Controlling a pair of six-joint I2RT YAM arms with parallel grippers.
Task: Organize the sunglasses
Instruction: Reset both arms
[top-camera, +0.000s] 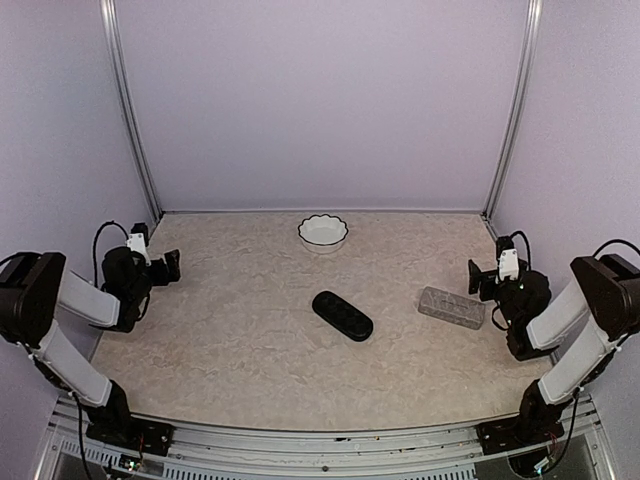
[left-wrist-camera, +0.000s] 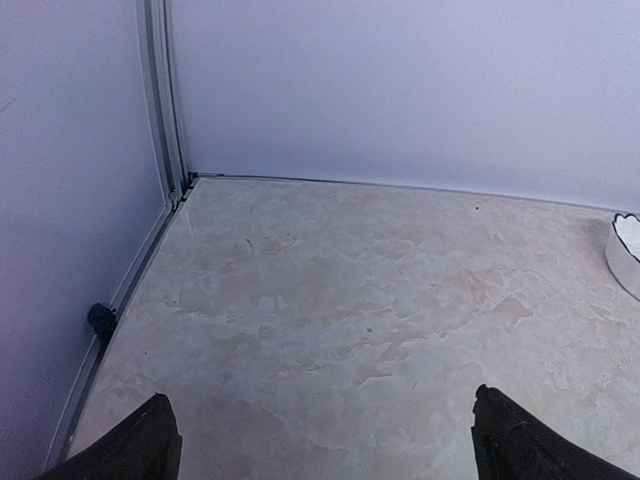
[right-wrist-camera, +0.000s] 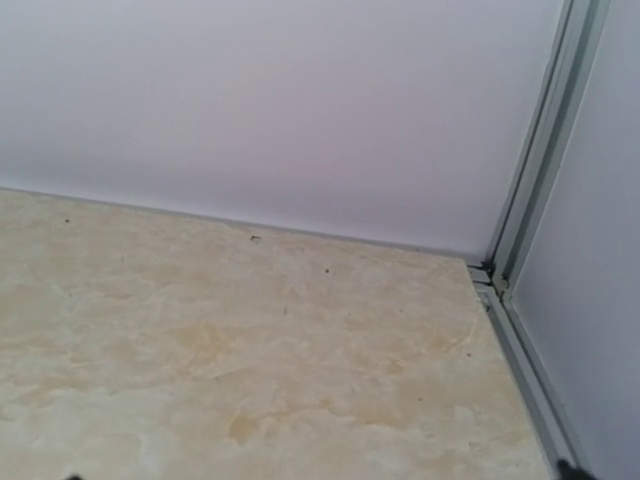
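The sunglasses are out of view in every frame. A shut black oblong case (top-camera: 342, 315) lies near the middle of the table. A grey speckled case (top-camera: 451, 307), also shut, lies to its right. My left gripper (top-camera: 172, 266) hovers at the table's left edge, far from both cases. In the left wrist view its two black fingertips (left-wrist-camera: 140, 445) stand wide apart, so this gripper (left-wrist-camera: 325, 440) is open and holds nothing. My right gripper (top-camera: 476, 277) is open too, just right of the grey case. Only bare table shows in the right wrist view.
A white scalloped bowl (top-camera: 323, 232) stands at the back centre, and its rim (left-wrist-camera: 625, 255) shows at the right of the left wrist view. Pale walls with metal corner posts (top-camera: 131, 120) close in the table on three sides.
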